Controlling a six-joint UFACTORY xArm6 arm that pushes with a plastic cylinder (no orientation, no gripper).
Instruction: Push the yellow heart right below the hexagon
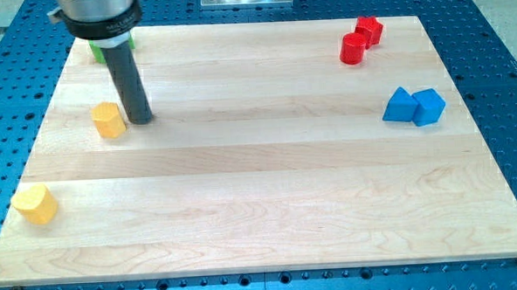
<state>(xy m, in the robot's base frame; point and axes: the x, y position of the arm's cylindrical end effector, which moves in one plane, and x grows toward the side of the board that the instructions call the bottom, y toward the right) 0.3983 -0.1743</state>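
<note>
Two yellow blocks are sitting at the view's left of the wooden table: a yellow hexagon mid-left, and a yellow heart lying well below it, near the bottom-left corner. My tip is resting just right of the hexagon, nearly touching. No claw is showing; the arm is ending in a plain rod. A green block is peeking out behind the rod. Two red blocks are touching top right; two blue blocks are touching below them. No writing is reading legibly.
</note>
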